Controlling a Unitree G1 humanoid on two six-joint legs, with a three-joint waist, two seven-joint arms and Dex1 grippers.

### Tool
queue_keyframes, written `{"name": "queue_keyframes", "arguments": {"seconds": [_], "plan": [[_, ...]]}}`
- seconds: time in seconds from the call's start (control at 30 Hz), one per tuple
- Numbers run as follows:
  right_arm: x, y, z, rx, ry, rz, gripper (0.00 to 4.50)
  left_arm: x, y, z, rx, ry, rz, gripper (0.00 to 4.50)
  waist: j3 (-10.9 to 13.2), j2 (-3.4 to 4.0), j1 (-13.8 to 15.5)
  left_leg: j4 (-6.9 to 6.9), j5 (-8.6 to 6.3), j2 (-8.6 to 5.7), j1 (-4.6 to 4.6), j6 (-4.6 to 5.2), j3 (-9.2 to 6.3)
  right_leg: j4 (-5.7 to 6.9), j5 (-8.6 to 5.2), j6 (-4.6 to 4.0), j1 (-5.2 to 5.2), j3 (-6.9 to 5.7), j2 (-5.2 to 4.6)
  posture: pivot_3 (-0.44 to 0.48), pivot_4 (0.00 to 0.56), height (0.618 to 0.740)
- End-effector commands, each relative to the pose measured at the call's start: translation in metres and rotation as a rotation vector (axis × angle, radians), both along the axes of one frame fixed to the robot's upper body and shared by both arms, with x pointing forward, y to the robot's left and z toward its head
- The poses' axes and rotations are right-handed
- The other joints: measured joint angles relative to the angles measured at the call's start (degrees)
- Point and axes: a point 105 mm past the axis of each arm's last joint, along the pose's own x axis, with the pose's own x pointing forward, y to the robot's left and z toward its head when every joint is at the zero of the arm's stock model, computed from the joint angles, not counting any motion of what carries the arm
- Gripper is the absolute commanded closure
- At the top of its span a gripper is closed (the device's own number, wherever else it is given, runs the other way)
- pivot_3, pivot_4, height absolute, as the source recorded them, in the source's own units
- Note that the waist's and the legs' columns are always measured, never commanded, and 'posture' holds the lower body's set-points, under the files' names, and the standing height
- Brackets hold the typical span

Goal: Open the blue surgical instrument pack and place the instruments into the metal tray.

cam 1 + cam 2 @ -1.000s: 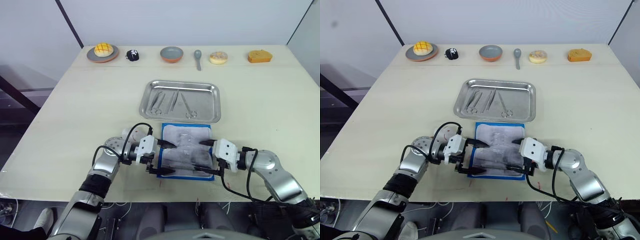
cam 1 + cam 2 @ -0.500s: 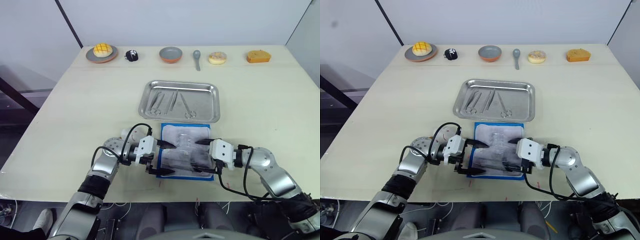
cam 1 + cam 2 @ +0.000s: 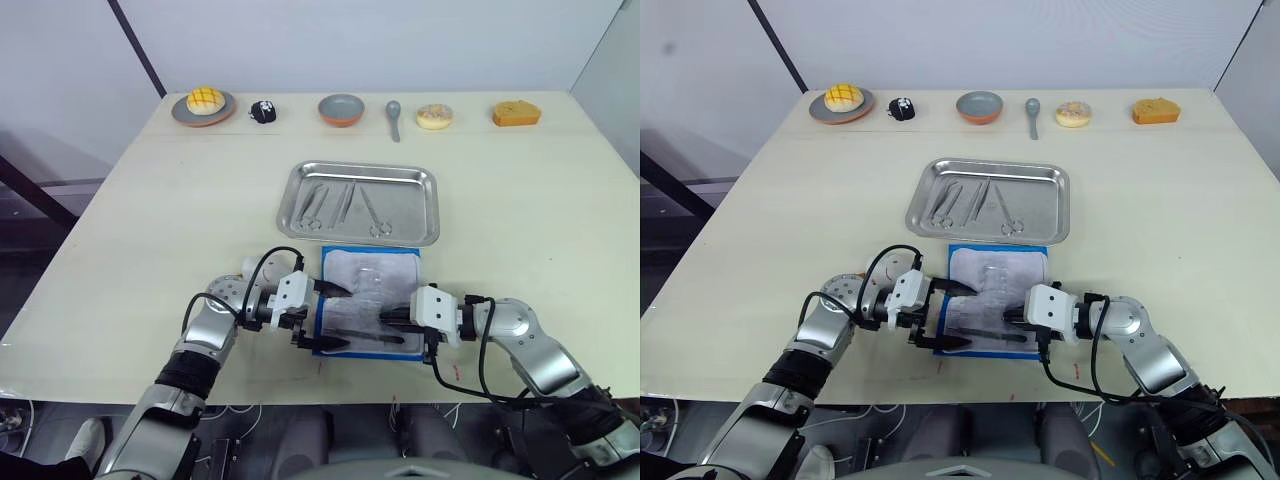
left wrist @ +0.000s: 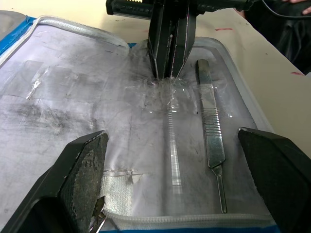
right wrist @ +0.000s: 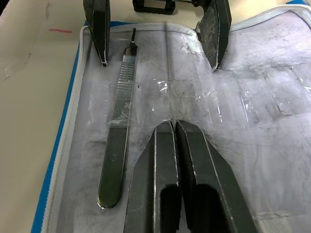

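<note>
lying in metal tray (image 3: 430, 205): perhaps four instruments (image 3: 346, 204).

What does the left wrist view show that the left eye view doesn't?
Left wrist view: close detail inside the open pack: a ridged flat metal handle, a thin rod, crinkled clear film, and the right pincer shut at that film. Left eye view: the tray with instruments in it, beyond the pack, and a bowl and spoon at the far edge. Both: the pack with the open left pincer and the right one over it.
</note>
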Motion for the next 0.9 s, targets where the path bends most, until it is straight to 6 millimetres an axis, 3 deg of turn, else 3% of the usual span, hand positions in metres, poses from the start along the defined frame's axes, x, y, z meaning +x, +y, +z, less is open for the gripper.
{"name": "queue_keyframes", "arguments": {"seconds": [0.03, 0.9], "plan": [[0.0, -0.01, -0.007, -0.064, 0.021, -0.013, 4.38, -0.02, 0.004, -0.033, 0.095, 0.135, -0.029, 0.0, 0.0, 0.0, 0.0, 0.0, 0.0, 0.0, 0.0, 0.0, 0.0, 0.0, 0.0, 0.0, 0.0, 0.0, 0.0, 0.0, 0.15, 0.732], [-0.006, -0.011, 0.038, -0.219, -0.084, 0.049, 4.38, -0.019, 0.001, -0.034, 0.092, 0.136, -0.036, 0.0, 0.0, 0.0, 0.2, 0.01, 0.0, 0.0, -0.07, 0.0, -0.02, -0.03, 0.0, 0.0, -0.02, -0.02, -0.01, 0.0, 0.15, 0.732]]}}
